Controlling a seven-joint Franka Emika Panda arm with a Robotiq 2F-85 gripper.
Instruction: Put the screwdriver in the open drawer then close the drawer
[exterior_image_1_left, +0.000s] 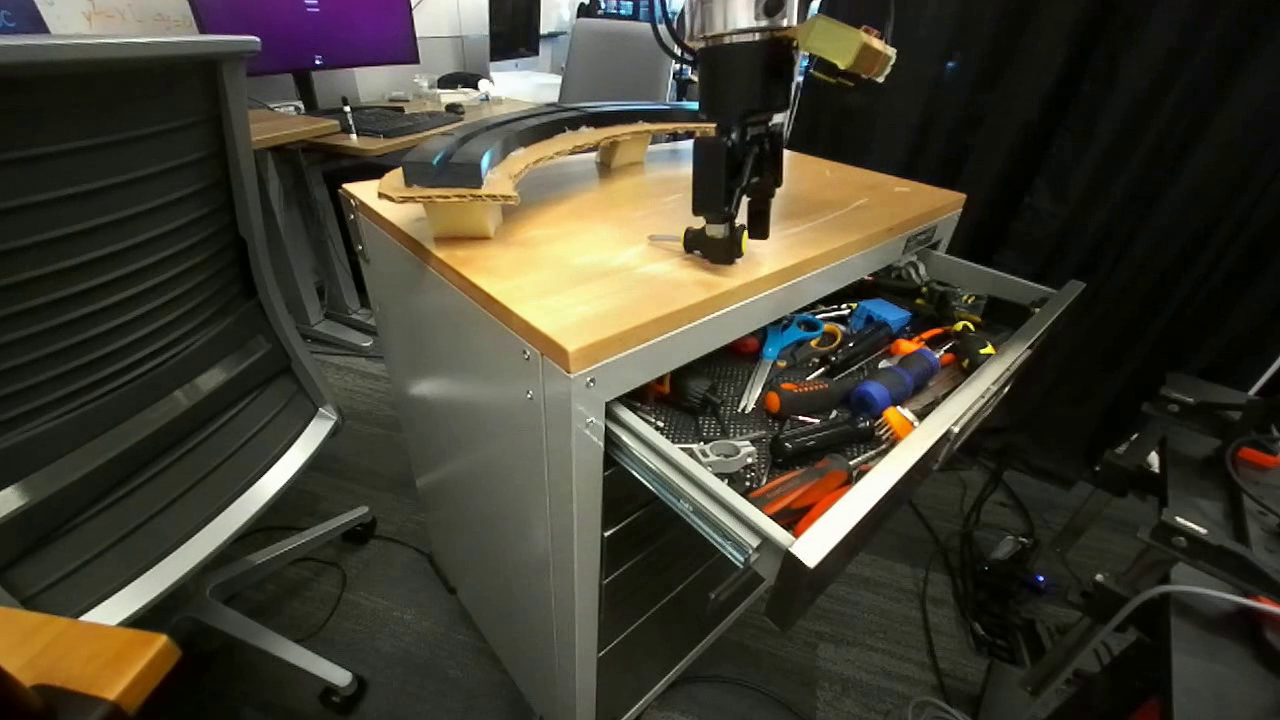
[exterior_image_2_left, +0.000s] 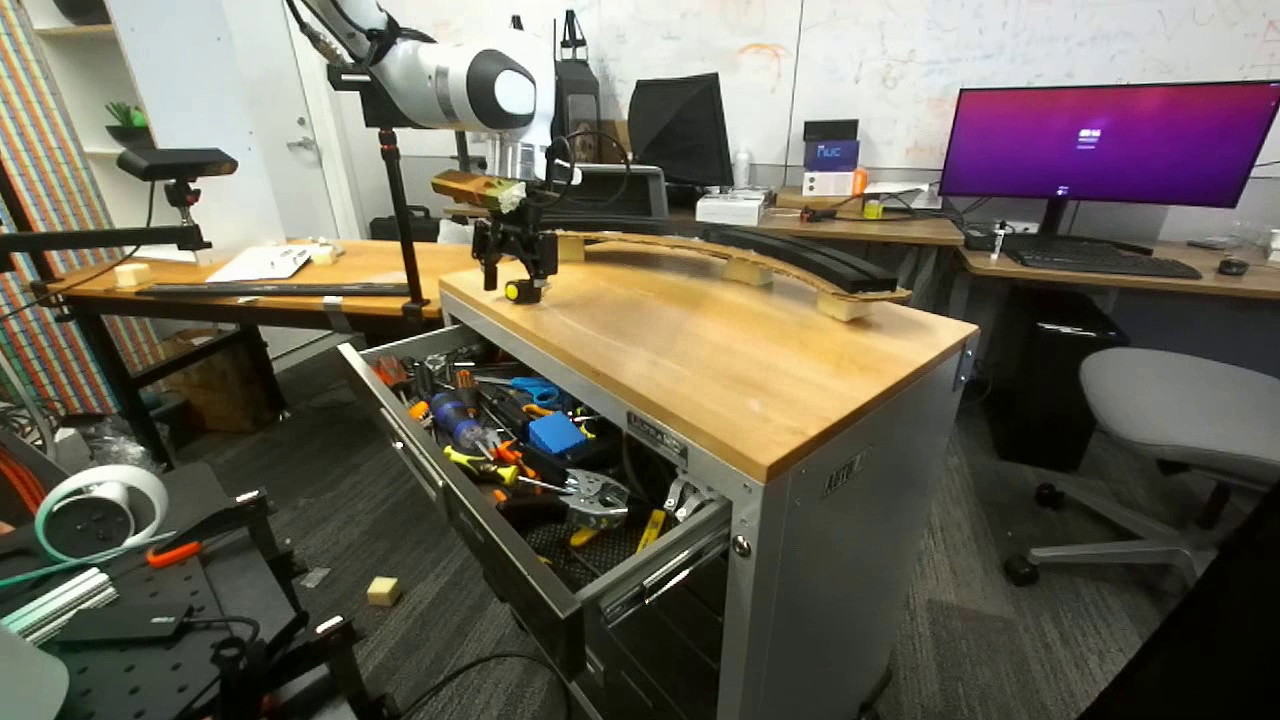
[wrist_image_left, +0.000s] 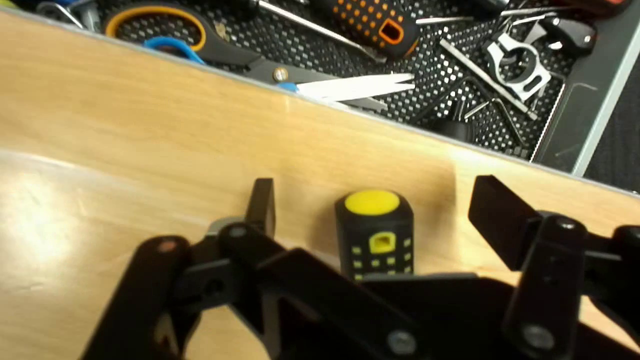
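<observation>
Office bg: whiteboard (exterior_image_2_left: 900, 50) on the far wall, monitor (exterior_image_2_left: 1100, 145) w/ a purple screen, and a ribbed-back chair (exterior_image_1_left: 120, 230) at near left in an exterior view. Mid-scene, a grey cabinet (exterior_image_1_left: 470, 430) w/ a wooden worktop (exterior_image_1_left: 590, 290); along the worktop's far side, a curved black strip (exterior_image_2_left: 800, 257) lies on cardboard (exterior_image_1_left: 540, 155), propped on pale blocks (exterior_image_1_left: 463, 219).

Your screwdriver (wrist_image_left: 377, 225), short & stubby, black w/ a yellow end cap, lies on its side on the worktop, near the edge by the drawer (exterior_image_1_left: 935, 425); cap toward the drawer, shaft pointing away. Your end effector (wrist_image_left: 378, 207) hangs right over it, pointing down, fingers spread wide: in the wrist view, one's left of the handle, one's right, w/ bare wood showing btwn each & the handle, so you've no grip on it. Exact ht. above the worktop: can't tell.

The drawer, top of the stack, is pulled well out, crowded w/ tools: blue-handled scissors (exterior_image_1_left: 776, 342), a thick blue handle (exterior_image_1_left: 893, 383) near the front lip, misc. orange-&-black handles (exterior_image_1_left: 815, 398), and, at its right end in the wrist view, a silver ring clamp (wrist_image_left: 496, 61).
</observation>
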